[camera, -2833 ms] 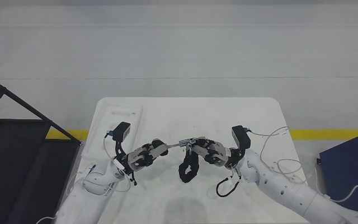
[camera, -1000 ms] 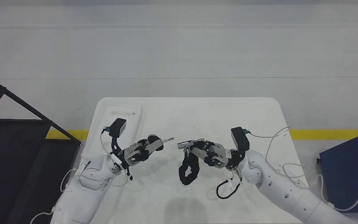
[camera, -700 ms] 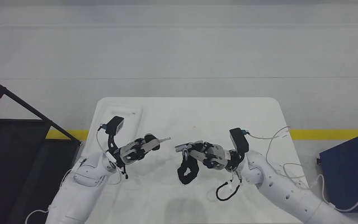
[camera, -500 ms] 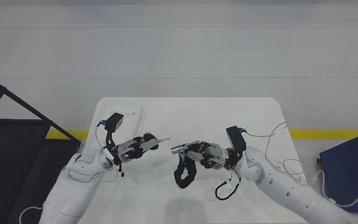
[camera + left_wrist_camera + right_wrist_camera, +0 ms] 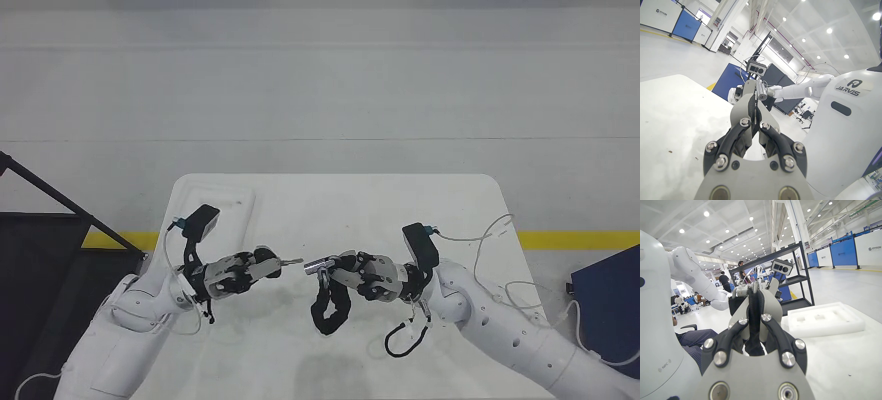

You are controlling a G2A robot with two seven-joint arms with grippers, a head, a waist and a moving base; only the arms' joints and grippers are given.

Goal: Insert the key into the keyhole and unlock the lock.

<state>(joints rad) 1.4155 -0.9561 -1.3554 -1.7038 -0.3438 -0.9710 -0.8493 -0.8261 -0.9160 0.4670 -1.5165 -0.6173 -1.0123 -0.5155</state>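
In the top view my left gripper (image 5: 268, 265) is shut on a thin metal key (image 5: 290, 263) whose tip points right, toward the lock. My right gripper (image 5: 342, 270) is shut on the cable lock, with its silver cylinder (image 5: 317, 266) facing the key across a small gap. The lock's black cable loop (image 5: 324, 306) hangs below. In the left wrist view the key blade (image 5: 755, 108) sits edge-on between the shut fingers, and the cylinder's keyhole face (image 5: 761, 94) lies just past the fingertips. The right wrist view shows the silver lock body (image 5: 739, 291) beyond my right gripper (image 5: 753, 291).
A white foam tray (image 5: 214, 209) with small recesses lies at the table's far left corner, also the foam tray (image 5: 824, 319) in the right wrist view. A black cable (image 5: 403, 336) hangs in a curl from the right arm's wrist. A black rack (image 5: 800, 275) stands beyond the table.
The key and lock met 2.8 s ago, then separated. Both arms have shifted left since; the key has come down level with the cylinder, leaving a small gap.
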